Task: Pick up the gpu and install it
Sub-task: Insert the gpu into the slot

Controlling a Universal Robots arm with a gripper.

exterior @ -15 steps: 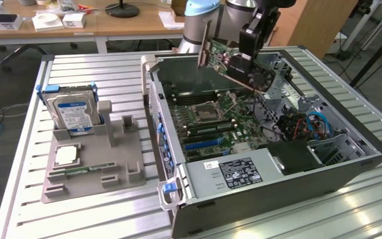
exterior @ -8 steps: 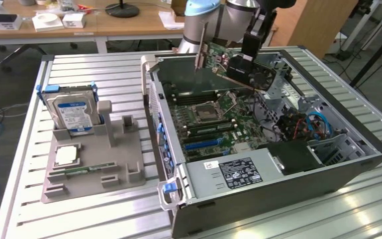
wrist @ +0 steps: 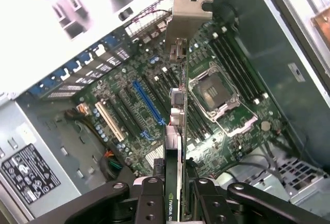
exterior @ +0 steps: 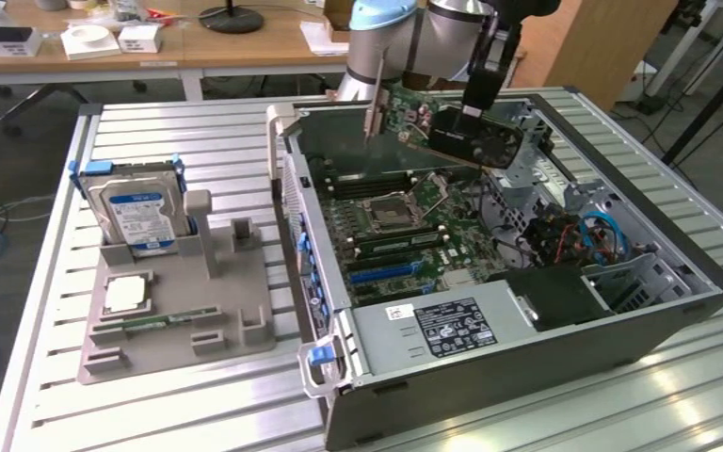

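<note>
Closest, an open computer case [exterior: 531, 372] is lying on a slatted table [exterior: 669, 410], holding a motherboard [exterior: 399, 221] and power supply [exterior: 456, 325]. At the left, a grey tray [exterior: 199, 348] is carrying an upright hard drive [exterior: 136, 212] and a square chip [exterior: 127, 294]. Further right, the gripper [exterior: 459, 115] is clamping the gpu [exterior: 481, 146] between its fingers [wrist: 149, 195], holding it over the motherboard at the case's far side.

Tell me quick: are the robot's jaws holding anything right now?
Gripper: jaws closed on the gpu, holding it over the open computer case.
</note>
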